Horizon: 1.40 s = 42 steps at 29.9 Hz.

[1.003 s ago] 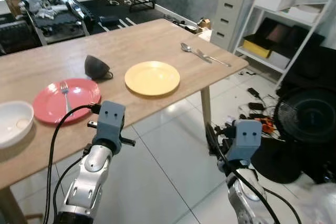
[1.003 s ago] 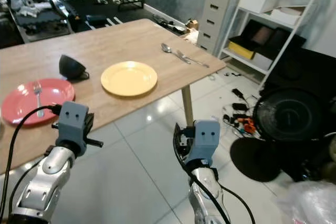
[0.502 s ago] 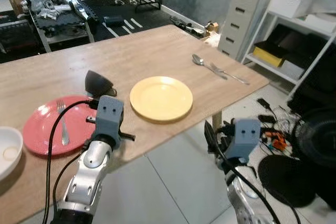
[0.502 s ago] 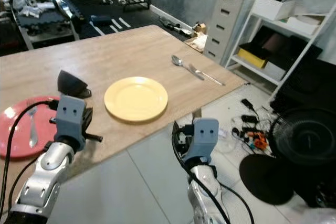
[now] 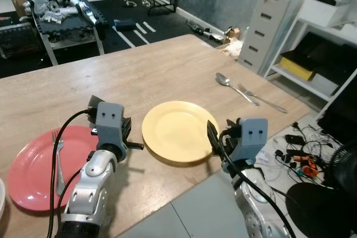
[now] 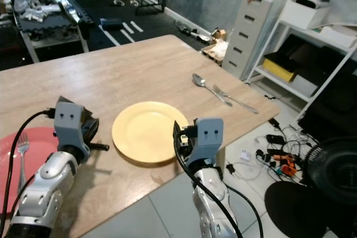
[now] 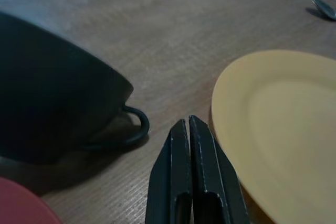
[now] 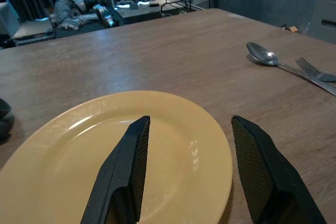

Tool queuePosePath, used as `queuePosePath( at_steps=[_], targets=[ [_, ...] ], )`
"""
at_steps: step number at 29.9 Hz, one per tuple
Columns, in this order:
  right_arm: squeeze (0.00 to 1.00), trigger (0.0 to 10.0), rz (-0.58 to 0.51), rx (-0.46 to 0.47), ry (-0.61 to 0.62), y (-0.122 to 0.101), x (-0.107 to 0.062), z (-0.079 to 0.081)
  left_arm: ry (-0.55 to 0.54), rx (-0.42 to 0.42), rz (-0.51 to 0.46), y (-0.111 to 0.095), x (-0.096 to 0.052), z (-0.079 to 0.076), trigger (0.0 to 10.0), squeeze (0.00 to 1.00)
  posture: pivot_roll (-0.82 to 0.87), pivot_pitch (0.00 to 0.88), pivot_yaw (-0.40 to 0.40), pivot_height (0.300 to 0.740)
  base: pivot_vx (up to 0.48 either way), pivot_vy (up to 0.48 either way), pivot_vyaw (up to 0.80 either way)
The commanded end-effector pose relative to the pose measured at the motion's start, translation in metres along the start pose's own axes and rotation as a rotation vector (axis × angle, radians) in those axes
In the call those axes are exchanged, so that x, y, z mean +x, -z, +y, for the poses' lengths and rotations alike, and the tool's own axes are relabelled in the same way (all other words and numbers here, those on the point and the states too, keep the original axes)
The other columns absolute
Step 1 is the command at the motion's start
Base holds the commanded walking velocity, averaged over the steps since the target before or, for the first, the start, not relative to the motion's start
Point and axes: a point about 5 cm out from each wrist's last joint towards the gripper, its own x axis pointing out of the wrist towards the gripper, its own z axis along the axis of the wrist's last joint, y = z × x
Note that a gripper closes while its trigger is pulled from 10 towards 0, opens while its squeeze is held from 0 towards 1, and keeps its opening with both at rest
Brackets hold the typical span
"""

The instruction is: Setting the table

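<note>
My right gripper [image 8: 189,174] hangs with jaws spread wide over the right rim of the yellow plate [image 5: 178,131]. The spoon [image 8: 270,60] and fork [image 8: 316,73] lie at two o'clock. My left gripper [image 7: 190,171], jaws clenched empty, points between plate and black cup [image 7: 58,108].

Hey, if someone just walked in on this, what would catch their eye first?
Probably the yellow plate near the wooden table's front edge, with the right hand open just above its rim. To its left lie a dark overturned cup and a red plate holding a fork; the left hand is shut.
</note>
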Motion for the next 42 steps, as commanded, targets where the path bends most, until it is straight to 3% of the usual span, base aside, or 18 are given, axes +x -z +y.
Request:
queuePosePath(
  at_steps=[1, 2, 7, 8, 9, 11, 14, 19, 20, 22, 23, 25, 27, 28, 35, 40, 42],
  targets=[
    [0.00, 10.0, 0.010, -0.003, -0.004, 0.003, -0.002, 0.001, 0.013, -0.025, 0.039, 0.007, -0.001, 0.001, 10.0, 0.00, 0.06, 0.106, 0.053, 0.740, 0.000, 0.000, 0.00],
    [0.00, 10.0, 0.009, -0.003, -0.016, 0.003, -0.001, 0.003, 0.009, -0.029, 0.034, 0.003, 0.001, 0.005, 10.0, 1.00, 0.07, 0.105, 0.049, 0.740, 0.000, 0.000, 0.00],
    [0.00, 10.0, 0.010, -0.001, -0.020, 0.003, -0.001, 0.004, 0.034, -0.052, 0.022, -0.002, 0.000, 0.007, 10.0, 1.00, 0.07, 0.105, 0.048, 0.740, 0.000, 0.000, 0.00],
    [0.00, 10.0, 0.013, -0.001, -0.021, 0.004, -0.001, 0.004, 0.062, -0.128, 0.041, -0.002, -0.001, 0.006, 10.0, 1.00, 0.07, 0.104, 0.048, 0.740, 0.000, 0.000, 0.00],
    [0.00, 10.0, 0.013, -0.001, -0.021, 0.004, -0.001, 0.004, 0.062, -0.128, 0.041, -0.002, -0.001, 0.006, 10.0, 1.00, 0.07, 0.104, 0.048, 0.740, 0.000, 0.000, 0.00],
    [0.00, 10.0, 0.014, -0.003, -0.023, 0.005, -0.001, 0.003, 0.096, -0.283, 0.084, 0.000, -0.001, 0.004, 10.0, 1.00, 0.07, 0.104, 0.048, 0.740, 0.000, 0.000, 0.00],
    [0.00, 10.0, 0.014, -0.004, -0.022, 0.004, 0.000, 0.003, 0.123, -0.419, 0.114, 0.000, 0.001, 0.006, 10.0, 1.00, 0.07, 0.106, 0.049, 0.740, 0.000, 0.000, 0.00],
    [0.00, 10.0, 0.016, -0.004, -0.021, 0.005, -0.001, 0.003, 0.201, -0.501, 0.134, -0.004, 0.006, 0.004, 10.0, 1.00, 0.07, 0.113, 0.048, 0.740, 0.000, 0.000, 0.00],
    [0.00, 10.0, 0.018, -0.004, -0.021, 0.005, -0.001, 0.003, 0.218, -0.514, 0.148, -0.005, 0.008, 0.004, 10.0, 0.85, 0.07, 0.120, 0.050, 0.740, 0.000, 0.000, 0.00],
    [0.00, 10.0, 0.018, -0.004, -0.021, 0.005, -0.002, 0.003, 0.227, -0.522, 0.157, -0.006, 0.009, 0.003, 10.0, 0.85, 0.07, 0.120, 0.050, 0.740, 0.000, 0.000, 0.00],
    [0.00, 10.0, 0.020, -0.003, -0.020, 0.005, -0.002, 0.003, 0.232, -0.540, 0.187, -0.004, 0.013, 0.003, 10.0, 0.71, 0.07, 0.126, 0.052, 0.740, 0.000, 0.000, 0.00],
    [0.00, 10.0, 0.020, -0.001, -0.017, 0.005, -0.003, 0.004, 0.224, -0.560, 0.252, 0.001, 0.019, 0.002, 10.0, 0.63, 0.06, 0.134, 0.053, 0.740, 0.000, 0.000, 0.00],
    [0.00, 10.0, 0.021, -0.001, -0.017, 0.005, -0.003, 0.004, 0.220, -0.567, 0.274, 0.002, 0.021, 0.002, 10.0, 0.63, 0.06, 0.134, 0.053, 0.740, 0.000, 0.000, 0.00],
    [0.00, 10.0, 0.021, 0.000, -0.015, 0.005, -0.003, 0.004, 0.201, -0.576, 0.328, 0.008, 0.027, 0.000, 10.0, 0.00, 0.06, 0.146, 0.057, 0.740, 0.000, 0.000, 0.00],
    [0.00, 10.0, 0.023, -0.001, -0.008, 0.004, -0.006, 0.004, 0.224, -0.609, 0.377, 0.012, 0.038, -0.009, 10.0, 0.00, 0.05, 0.176, 0.061, 0.740, 0.000, 0.000, 0.00],
    [0.00, 10.0, 0.018, -0.006, -0.006, 0.000, -0.004, 0.005, 0.341, -0.661, 0.410, 0.011, 0.045, -0.035, 10.0, 0.00, 0.03, 0.206, 0.075, 0.740, 0.000, 0.000, 0.00],
    [0.00, 10.0, 0.017, -0.006, -0.006, 0.000, -0.004, 0.006, 0.348, -0.663, 0.417, 0.012, 0.045, -0.038, 10.0, 0.00, 0.02, 0.207, 0.076, 0.740, 0.000, 0.000, 0.00]
  ],
)
